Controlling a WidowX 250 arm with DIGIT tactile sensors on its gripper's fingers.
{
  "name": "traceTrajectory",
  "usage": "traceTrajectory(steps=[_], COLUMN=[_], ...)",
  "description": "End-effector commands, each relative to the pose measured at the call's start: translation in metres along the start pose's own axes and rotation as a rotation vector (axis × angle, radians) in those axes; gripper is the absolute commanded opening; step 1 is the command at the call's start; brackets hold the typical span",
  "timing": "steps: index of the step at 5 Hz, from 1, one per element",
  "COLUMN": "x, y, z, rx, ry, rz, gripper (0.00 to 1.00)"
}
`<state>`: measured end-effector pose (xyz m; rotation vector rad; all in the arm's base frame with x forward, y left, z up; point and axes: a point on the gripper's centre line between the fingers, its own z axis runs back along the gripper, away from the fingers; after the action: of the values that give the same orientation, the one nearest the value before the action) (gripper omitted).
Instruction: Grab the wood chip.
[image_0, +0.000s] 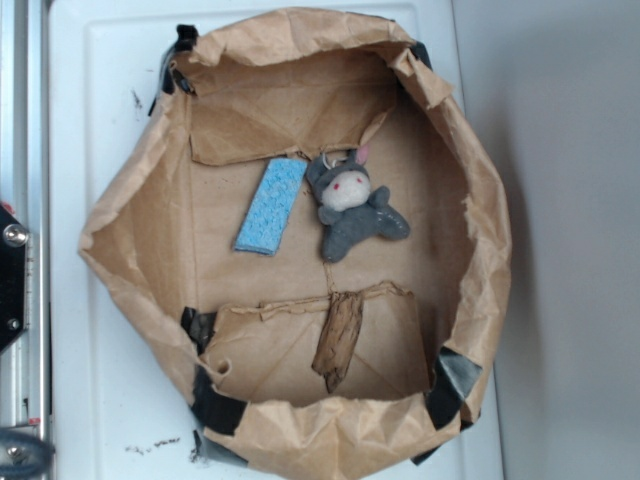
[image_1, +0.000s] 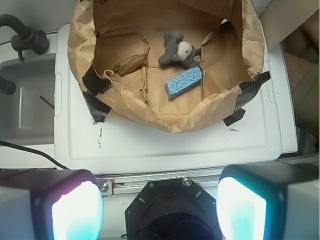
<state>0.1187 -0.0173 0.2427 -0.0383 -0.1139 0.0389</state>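
Exterior view: brown paper bag (image_0: 480, 200) with rolled-down crumpled rim sits on a white tray-like surface (image_0: 100, 400), fills most of the frame, black tape patches at several spots on the rim. Inside, the wood chip (image_0: 338, 340) lies lower center of the frame, on the lower tan paper flap (image_0: 280, 350), long axis roughly vertical with a slight tilt, ragged lower end, upper end near the flap's top edge. Light-blue sponge (image_0: 270, 205) lies upper center-left on the bag floor, tilted, its top end touching or just beside the upper paper flap. Gray plush bunny (image_0: 352, 203) with pale face and pink ear sits just right of the sponge, close but apart from it; a string runs from its head toward the upper flap. Chip is well apart from both, below them. Black arm part shows at the left edge of the frame, outside the bag. Wrist view: the bag sits in the upper half of the frame, chip (image_1: 129, 64) at upper left inside the bag, sponge (image_1: 184, 83) center-right, bunny (image_1: 178, 51) above the sponge and close to it. Gripper (image_1: 160, 210) is at the bottom of the frame, well short of the bag, outside the tray's near edge; its two glowing fingers (image_1: 75, 210) stand wide apart with nothing between them, released. Nothing is grasped; chip is untouched.
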Motion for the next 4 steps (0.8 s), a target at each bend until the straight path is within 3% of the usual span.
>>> traceTrajectory(steps=[1, 3, 4], x=[0.0, 0.067, 0.095], y=[0.0, -0.016, -0.006], z=[0.0, -0.01, -0.023], rx=[0.0, -0.024, -0.143], ry=[0.0, 0.035, -0.043], rz=[0.0, 0.195, 0.447], gripper=[1.0, 1.0, 1.0])
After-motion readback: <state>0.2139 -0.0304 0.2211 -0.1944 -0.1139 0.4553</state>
